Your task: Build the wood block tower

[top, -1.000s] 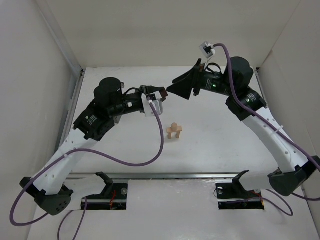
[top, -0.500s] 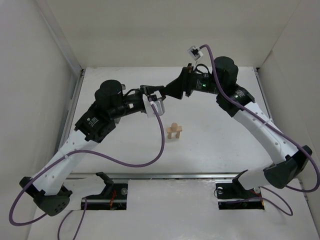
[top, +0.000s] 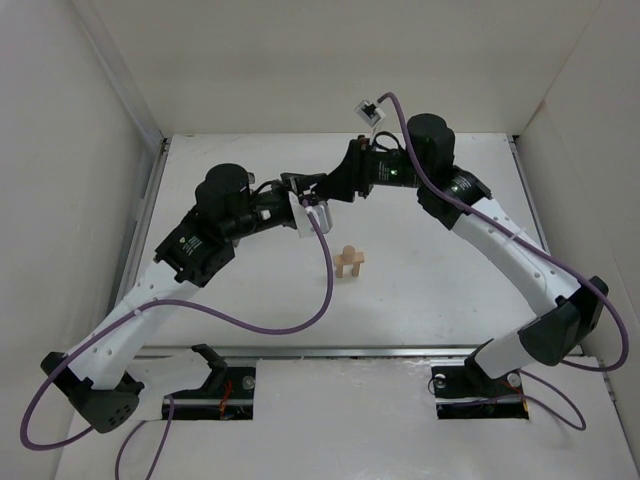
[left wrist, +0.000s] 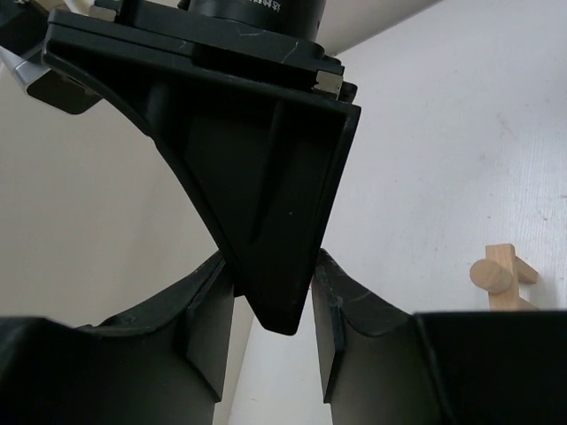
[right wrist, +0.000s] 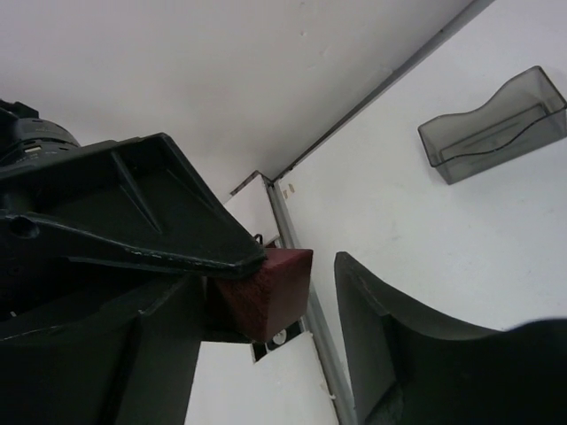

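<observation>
The pale wood arch (top: 349, 262), two short uprights under a flat plank, stands mid-table; part of it shows in the left wrist view (left wrist: 500, 274). My left gripper (top: 316, 190) is shut on the dark red-brown cube (right wrist: 266, 301), held in the air behind the arch. My right gripper (top: 334, 187) meets it tip to tip. Its jaws are open, one on each side of the cube (right wrist: 276, 276), with a gap on the right side. In the left wrist view the right gripper's black finger sits between my left gripper's (left wrist: 273, 310) jaws and hides the cube.
A clear grey tray (right wrist: 492, 124) lies on the table, seen only in the right wrist view. White walls close in the table at the back and both sides. A metal rail (top: 330, 352) runs along the near edge.
The right arm has swung left, and its gripper has closed the distance to the left gripper and the cube. The left arm has barely moved. The arch is unchanged.
</observation>
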`<state>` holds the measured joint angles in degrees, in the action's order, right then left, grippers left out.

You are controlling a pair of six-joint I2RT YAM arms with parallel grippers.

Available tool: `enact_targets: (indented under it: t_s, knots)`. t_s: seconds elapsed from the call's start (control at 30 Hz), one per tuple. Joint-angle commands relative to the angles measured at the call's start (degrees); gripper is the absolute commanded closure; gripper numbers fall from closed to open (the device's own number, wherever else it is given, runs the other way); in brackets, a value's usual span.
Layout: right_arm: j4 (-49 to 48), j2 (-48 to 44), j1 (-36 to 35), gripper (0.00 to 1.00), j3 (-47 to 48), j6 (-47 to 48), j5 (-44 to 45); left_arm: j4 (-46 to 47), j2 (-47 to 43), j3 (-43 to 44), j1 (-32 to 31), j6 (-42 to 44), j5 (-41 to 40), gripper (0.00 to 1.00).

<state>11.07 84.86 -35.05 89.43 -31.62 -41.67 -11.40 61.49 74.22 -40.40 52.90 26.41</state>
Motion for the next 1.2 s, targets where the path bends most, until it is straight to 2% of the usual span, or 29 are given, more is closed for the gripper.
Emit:
enact_targets:
  t_s: [0.0,0.1,0.13,0.23,0.27,0.33,0.37,0.43,0.47,0.57,0.7,0.73,0.83,0.87,0.97,1.07,1.1,1.17]
  knots:
    - [-1.84,0.13,-0.81,0.39,3.12,0.15,-1.75,5.25,-1.82,-0.04,-0.29,0.62,0.48,1.0]
    - [-1.84,-0.48,-0.81,0.52,2.59,0.15,-0.61,5.25,-1.82,-0.56,-0.29,1.15,-0.13,1.0]
    - [-1.84,-0.48,-0.81,0.62,2.59,0.15,-0.61,5.25,-1.82,-0.56,-0.29,1.67,-0.13,1.0]
    - [-1.84,-0.48,-0.81,0.76,2.59,0.15,-0.61,5.25,-2.34,-0.56,-0.29,1.68,-0.66,1.0]
    - [-1.84,-0.48,-0.81,0.85,2.59,0.15,-0.61,5.25,-2.34,-1.08,-0.29,1.68,-0.66,1.0]
    - [-1.23,-0.48,-0.81,0.91,2.59,0.15,-0.61,5.25,-2.34,-1.09,-0.29,2.2,-1.19,0.99]
    - [-1.23,-0.48,-0.81,0.97,2.59,0.15,-0.61,5.25,-2.34,-1.09,-0.29,2.2,-1.19,0.91]
    - [0.17,-0.48,-0.81,0.99,2.59,0.15,0.97,4.72,-2.34,-1.09,-0.29,2.2,-1.72,0.65]
    - [0.18,-0.48,-0.81,0.99,2.59,0.15,1.59,4.2,-2.34,-1.09,-0.29,2.2,-1.72,0.39]
    - [3.86,-0.48,-0.81,1.0,3.38,0.15,6.32,4.19,-2.34,-1.62,-0.29,1.59,-2.85,0.02]
    - [15.18,0.04,-0.81,1.0,6.98,1.29,20.19,4.71,-3.39,-3.02,-0.29,-2.35,-5.93,0.0]
    - [17.73,0.83,-0.81,1.0,7.6,1.29,26.4,4.72,-3.4,-3.02,-0.29,-3.5,-6.98,0.0]
    - [26.53,2.58,-1.33,1.0,9.53,1.29,34.35,5.25,-4.8,-5.21,-0.29,-7.88,-11.9,0.0]
    - [30.72,3.2,-1.34,1.0,10.15,1.29,39.42,5.25,-5.85,-5.83,-0.29,-8.86,-13.74,0.0]
    - [36.99,6.45,-3.53,1.0,13.04,0.68,49.09,4.63,-8.4,-9.25,-0.29,-13.85,-17.87,0.0]
    - [44.55,10.66,-5.73,1.0,15.68,0.16,54.31,5.16,-10.33,-12.68,-0.29,-18.87,-22.88,0.0]
    - [47.44,11.63,-6.26,1.0,16.3,0.15,56.68,5.68,-10.34,-13.39,0.32,-20.54,-26.99,0.0]
    - [49.39,13.65,-8.1,1.0,17.09,-0.38,58.54,5.69,-10.34,-14.45,1.02,-24.5,-30.35,0.0]
